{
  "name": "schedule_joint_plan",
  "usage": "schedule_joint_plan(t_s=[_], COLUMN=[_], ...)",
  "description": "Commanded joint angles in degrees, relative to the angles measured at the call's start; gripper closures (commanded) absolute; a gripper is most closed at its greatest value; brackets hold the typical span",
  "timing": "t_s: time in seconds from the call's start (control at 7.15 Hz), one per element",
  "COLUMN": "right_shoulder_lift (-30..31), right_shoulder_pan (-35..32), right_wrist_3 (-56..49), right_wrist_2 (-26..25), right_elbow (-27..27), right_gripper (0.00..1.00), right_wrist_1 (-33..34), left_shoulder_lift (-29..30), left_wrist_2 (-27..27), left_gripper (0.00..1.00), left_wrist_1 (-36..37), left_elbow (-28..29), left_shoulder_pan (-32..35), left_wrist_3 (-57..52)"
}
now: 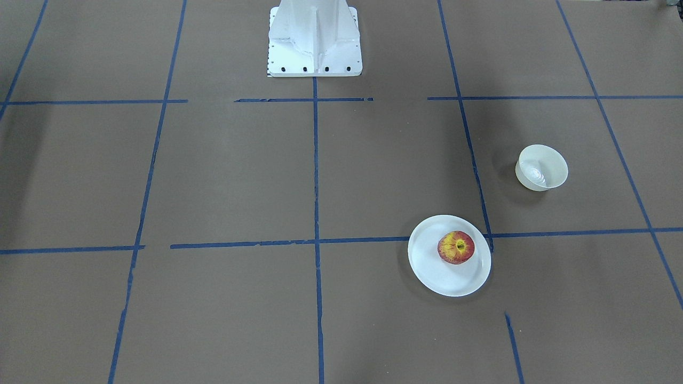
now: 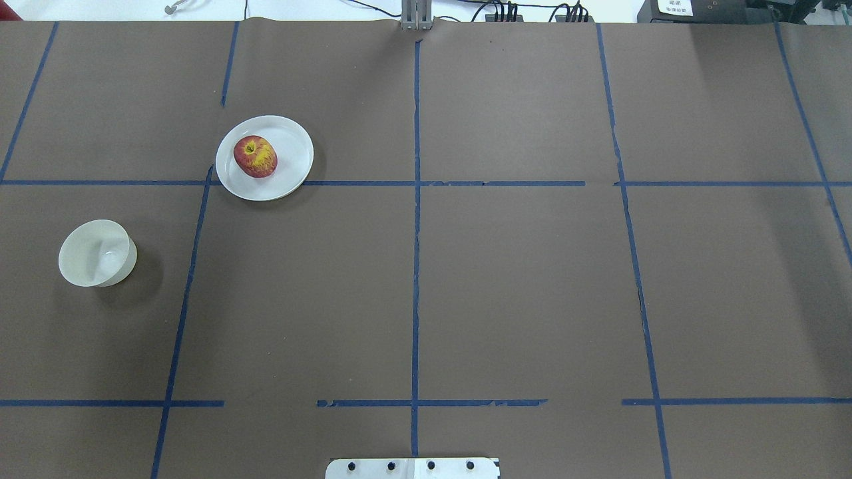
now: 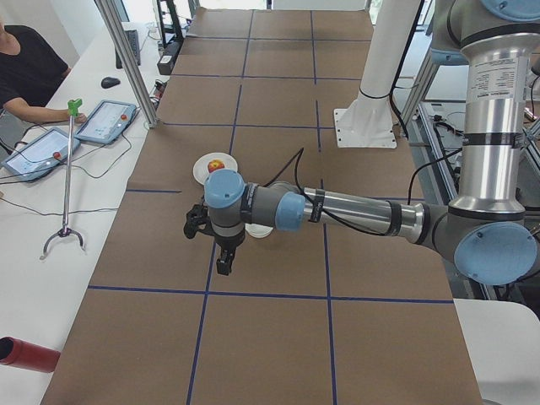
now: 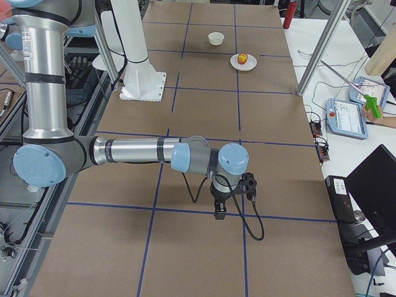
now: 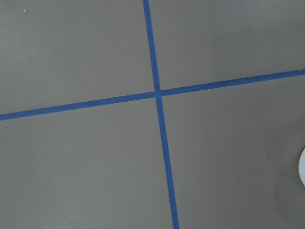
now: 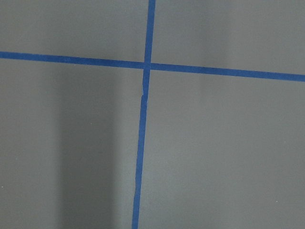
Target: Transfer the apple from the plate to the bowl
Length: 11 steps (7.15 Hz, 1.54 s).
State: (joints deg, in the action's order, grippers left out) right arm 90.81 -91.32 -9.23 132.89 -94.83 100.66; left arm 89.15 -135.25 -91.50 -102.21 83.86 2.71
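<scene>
The red apple (image 1: 456,247) with its yellow patch lies on the white plate (image 1: 435,277); both also show in the overhead view, apple (image 2: 255,156) on plate (image 2: 291,143). The small white bowl (image 1: 541,168) stands empty apart from the plate, and shows in the overhead view (image 2: 96,253). My left gripper (image 3: 221,263) hangs above the table near the bowl, short of the plate. My right gripper (image 4: 219,209) hangs far from both dishes. I cannot tell whether either is open or shut. Both wrist views show paper and tape, the left one also the edge of a white dish.
Brown paper with blue tape lines (image 2: 416,266) covers the table. The white robot pedestal (image 1: 315,42) stands at the table's edge. A side table holds tablets (image 3: 105,120), a grabber stick (image 3: 67,169) and a seated operator (image 3: 25,72). A red cylinder (image 3: 25,354) lies near.
</scene>
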Motion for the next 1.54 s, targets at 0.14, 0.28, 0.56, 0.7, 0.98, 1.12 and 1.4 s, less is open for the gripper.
schedule_joint_plan(t_s=[0.14, 0.28, 0.56, 0.7, 0.98, 1.12, 1.4], right_shoulder_lift=[0.07, -0.02, -0.02, -0.02, -0.02, -0.02, -0.02], right_shoulder_pan=[0.0, 0.0, 0.0, 0.0, 0.0, 0.0, 0.0], right_wrist_3=[0.0, 0.0, 0.0, 0.0, 0.0, 0.0, 0.0], right_wrist_2=[0.0, 0.0, 0.0, 0.0, 0.0, 0.0, 0.0], right_elbow=[0.0, 0.0, 0.0, 0.0, 0.0, 0.0, 0.0], right_gripper=[0.0, 0.0, 0.0, 0.0, 0.0, 0.0, 0.0], right_wrist_1=[0.06, -0.02, 0.07, -0.02, -0.02, 0.06, -0.02], left_shoulder_lift=[9.58, 14.16, 21.81, 24.64, 32.19, 33.01, 37.3], left_wrist_2=[0.77, 0.86, 6.44, 8.14, 8.24, 8.25, 10.17], left_gripper=[0.0, 0.0, 0.0, 0.0, 0.0, 0.0, 0.0], left_wrist_1=[0.09, 0.18, 0.01, -0.08, -0.34, -4.43, -9.83], left_elbow=[-6.87, -5.55, -2.48, 0.41, 11.64, 15.25, 24.3], left_shoulder_pan=[-14.91, -18.96, -26.96, -29.95, -31.04, -31.3, -31.48], left_wrist_3=[22.37, 28.26, 38.47, 40.6, 40.71, 44.1, 46.07])
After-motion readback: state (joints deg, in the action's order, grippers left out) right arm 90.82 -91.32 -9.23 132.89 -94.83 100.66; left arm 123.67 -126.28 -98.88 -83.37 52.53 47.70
